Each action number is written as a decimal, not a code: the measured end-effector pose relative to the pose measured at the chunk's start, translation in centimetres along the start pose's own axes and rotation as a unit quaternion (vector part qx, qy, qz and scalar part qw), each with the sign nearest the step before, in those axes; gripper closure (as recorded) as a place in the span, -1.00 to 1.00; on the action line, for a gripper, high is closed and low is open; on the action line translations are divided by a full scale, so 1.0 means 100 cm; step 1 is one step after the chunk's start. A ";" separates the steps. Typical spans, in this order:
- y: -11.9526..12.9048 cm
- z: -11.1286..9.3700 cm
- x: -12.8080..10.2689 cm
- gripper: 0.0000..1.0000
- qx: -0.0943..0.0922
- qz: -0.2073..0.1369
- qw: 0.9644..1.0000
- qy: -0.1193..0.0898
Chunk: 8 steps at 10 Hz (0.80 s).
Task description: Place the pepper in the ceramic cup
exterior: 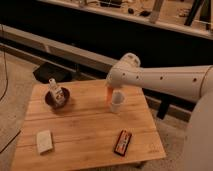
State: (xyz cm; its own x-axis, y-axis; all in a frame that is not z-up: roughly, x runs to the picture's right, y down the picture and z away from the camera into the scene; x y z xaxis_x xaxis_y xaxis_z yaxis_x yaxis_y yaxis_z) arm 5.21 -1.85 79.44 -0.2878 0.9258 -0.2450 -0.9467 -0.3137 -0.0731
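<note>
The orange-red pepper (109, 93) hangs upright from my gripper (112, 88), which sits under the white arm's wrist and is shut on the pepper's top. The pepper's lower end is at the left rim of the small white ceramic cup (117, 102). The cup stands upright on the wooden table (85, 132), right of the middle. I cannot tell whether the pepper's tip is inside the cup or just beside it. The arm reaches in from the right.
A dark brown bowl (56, 99) with a small bottle (53, 88) in it stands at the table's left. A pale sponge-like block (44, 141) lies at the front left. A dark snack bar (122, 142) lies at the front right. Dark shelving runs behind the table.
</note>
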 end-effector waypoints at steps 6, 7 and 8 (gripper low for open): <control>-0.011 -0.006 -0.037 0.87 -0.042 0.087 0.995 0.021; -0.016 -0.006 -0.047 0.87 -0.043 0.090 0.995 0.016; -0.021 -0.006 -0.052 0.87 -0.039 0.083 0.996 0.011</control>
State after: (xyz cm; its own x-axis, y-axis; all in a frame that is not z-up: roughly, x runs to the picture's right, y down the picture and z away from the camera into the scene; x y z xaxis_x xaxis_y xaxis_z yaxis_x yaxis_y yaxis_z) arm 8.77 -6.11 80.28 -0.4363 0.8549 -0.2806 -0.8714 -0.4792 -0.1048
